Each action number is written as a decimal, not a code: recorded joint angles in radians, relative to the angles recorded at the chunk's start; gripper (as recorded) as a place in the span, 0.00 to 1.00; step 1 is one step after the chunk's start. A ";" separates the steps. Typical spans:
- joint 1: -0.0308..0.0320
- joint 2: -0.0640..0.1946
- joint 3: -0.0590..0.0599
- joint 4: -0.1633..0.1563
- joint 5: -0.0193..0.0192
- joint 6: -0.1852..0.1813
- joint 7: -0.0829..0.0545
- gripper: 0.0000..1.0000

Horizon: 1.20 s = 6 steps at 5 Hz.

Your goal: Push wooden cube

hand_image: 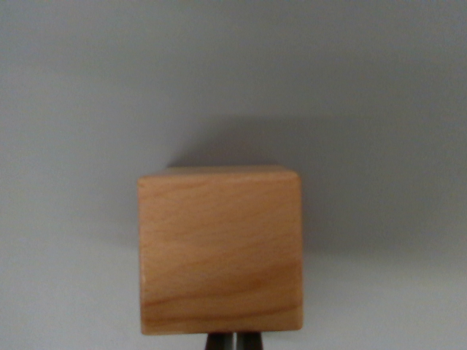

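Note:
A light wooden cube point(220, 249) with fine grain fills the lower middle of the wrist view, resting on a plain grey surface point(80, 109). Its near face looks straight at the camera and a thin strip of its far side shows. Just under the cube's bottom edge, my gripper point(235, 341) appears as two dark fingertips pressed side by side with only a thin line between them, so it is shut with nothing held. The fingertips sit at the cube's side, by its lower edge in the view; most of each finger is cut off by the frame's lower edge.
The cube casts a soft shadow point(321, 153) onto the grey surface behind it and toward the wrist view's right. Nothing else is in view.

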State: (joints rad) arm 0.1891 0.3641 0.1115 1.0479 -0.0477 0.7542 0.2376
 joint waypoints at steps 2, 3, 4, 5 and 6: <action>-0.0019 0.028 -0.003 0.045 -0.0019 0.017 -0.005 1.00; -0.0019 0.028 -0.003 0.045 -0.0019 0.017 -0.005 1.00; -0.0039 0.058 -0.006 0.092 -0.0039 0.034 -0.010 1.00; -0.0039 0.058 -0.006 0.092 -0.0039 0.034 -0.010 1.00; -0.0059 0.088 -0.009 0.139 -0.0059 0.052 -0.015 1.00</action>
State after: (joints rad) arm 0.1832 0.4518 0.1023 1.1871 -0.0535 0.8059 0.2223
